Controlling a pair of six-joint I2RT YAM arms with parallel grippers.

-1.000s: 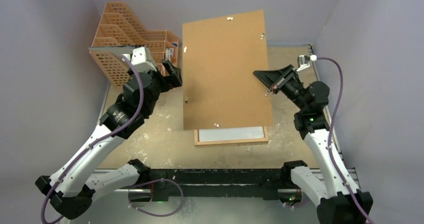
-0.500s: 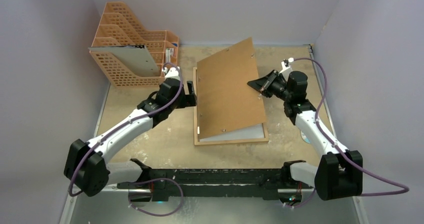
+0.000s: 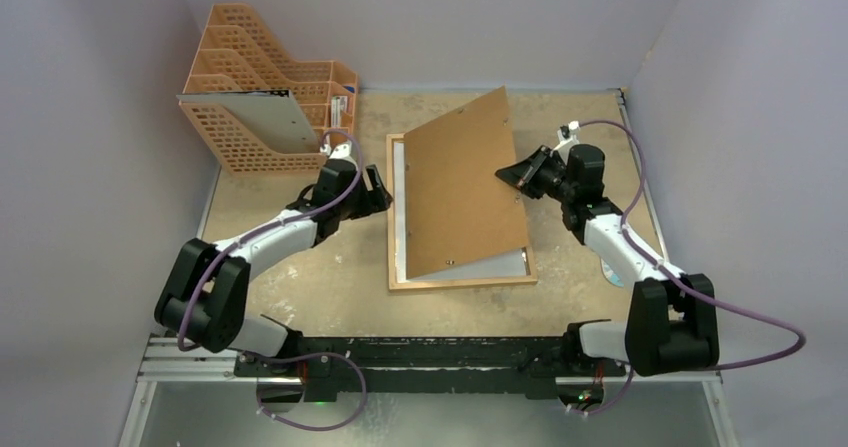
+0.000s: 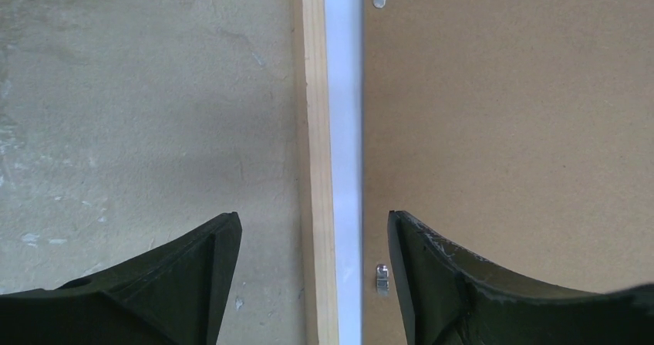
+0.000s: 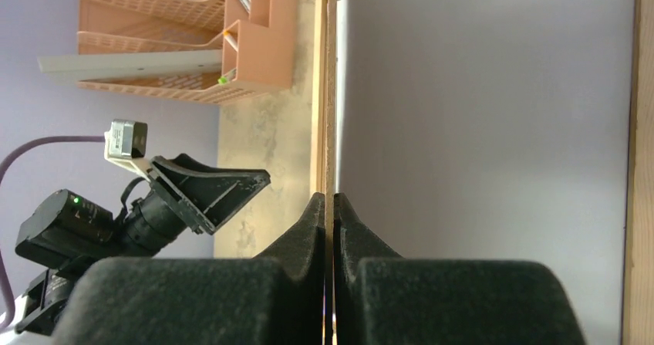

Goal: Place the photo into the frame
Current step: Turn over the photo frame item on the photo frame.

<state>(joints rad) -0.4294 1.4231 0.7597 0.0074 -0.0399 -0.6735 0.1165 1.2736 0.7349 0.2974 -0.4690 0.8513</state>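
The backing panel [image 3: 460, 192] is still held tilted over the frame [image 3: 460, 284] (photo unseen beneath), not yet seated. The right gripper [image 3: 508, 174] pinches its edge and the left gripper [image 3: 380, 185] is spread alongside.

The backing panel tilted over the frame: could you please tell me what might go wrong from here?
1. The right gripper pinches only the thin edge of the backing panel, so it could pivot or slip.
2. The panel lies skewed to the frame. Lowered like this, it may land on the wood rail instead of seating.
3. The open left gripper straddles the frame's left rail and might nudge it.
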